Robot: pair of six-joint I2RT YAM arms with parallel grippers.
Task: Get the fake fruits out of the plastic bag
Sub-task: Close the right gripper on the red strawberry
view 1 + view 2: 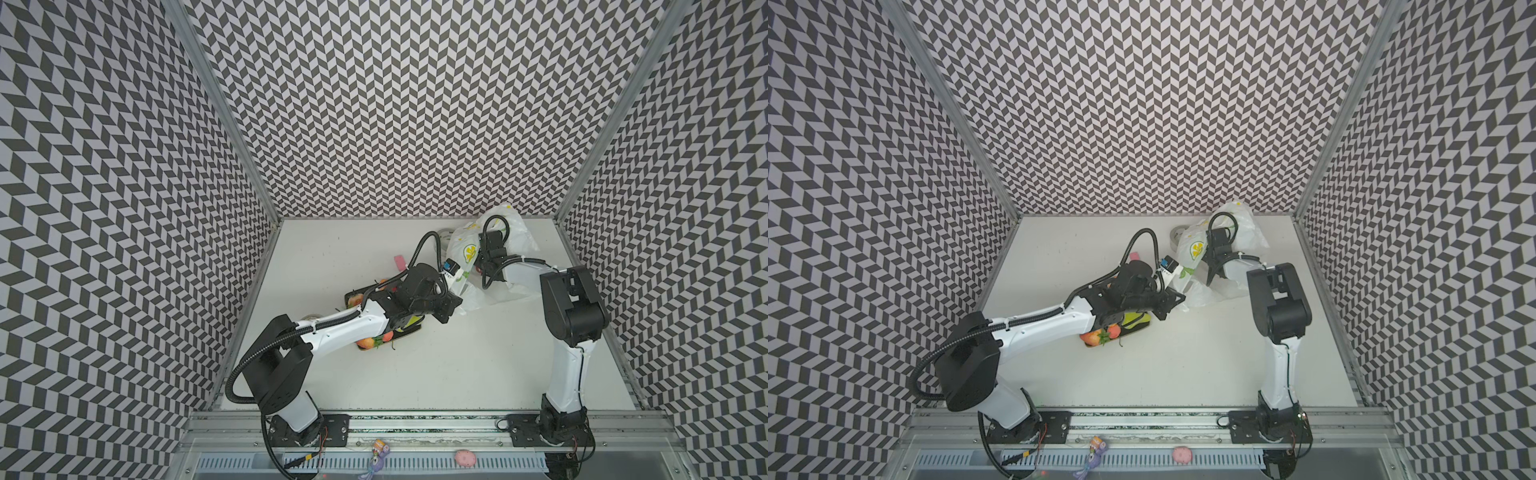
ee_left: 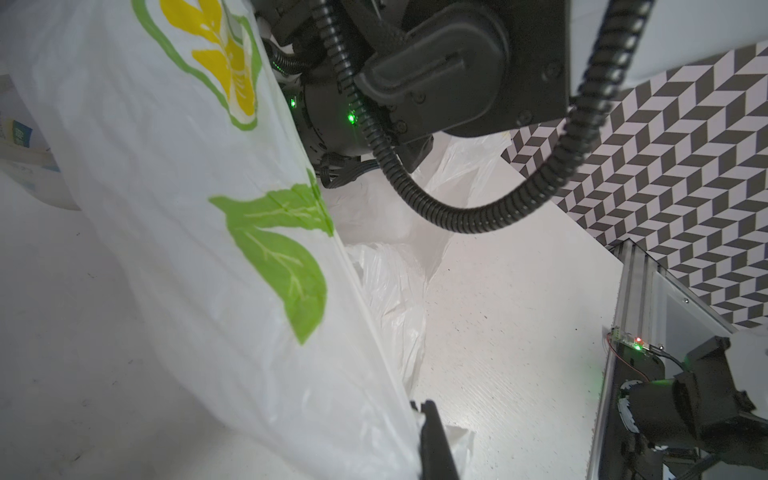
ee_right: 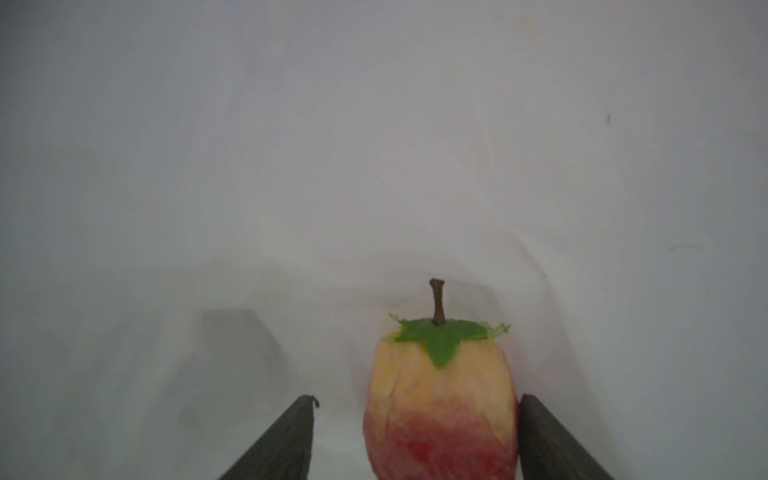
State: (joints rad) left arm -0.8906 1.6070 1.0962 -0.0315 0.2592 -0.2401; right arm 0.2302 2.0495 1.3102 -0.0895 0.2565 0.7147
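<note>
The plastic bag (image 1: 467, 249) (image 1: 1196, 247), white with lemon and leaf prints, lies at the back right of the table. My left gripper (image 1: 453, 306) (image 1: 1174, 302) is shut on the bag's near edge, and one dark finger (image 2: 432, 440) shows against the film (image 2: 187, 216). My right gripper (image 3: 415, 436) is inside the bag, open. A peach-red fake fruit (image 3: 440, 407) with a green leaf and a stem sits between its fingers. It touches one finger and stands apart from the other. Other fake fruits (image 1: 366, 343) (image 1: 1100, 334) lie on a black tray (image 1: 409, 331) under my left arm.
A pink block (image 1: 400, 262) (image 1: 1135, 255) lies behind the tray. A grey tape roll (image 1: 444, 239) (image 1: 1177, 235) sits beside the bag at the back. The white item with a blue label (image 1: 451, 268) (image 2: 20, 137) by the bag is the camera on my left wrist. Patterned walls close in three sides.
</note>
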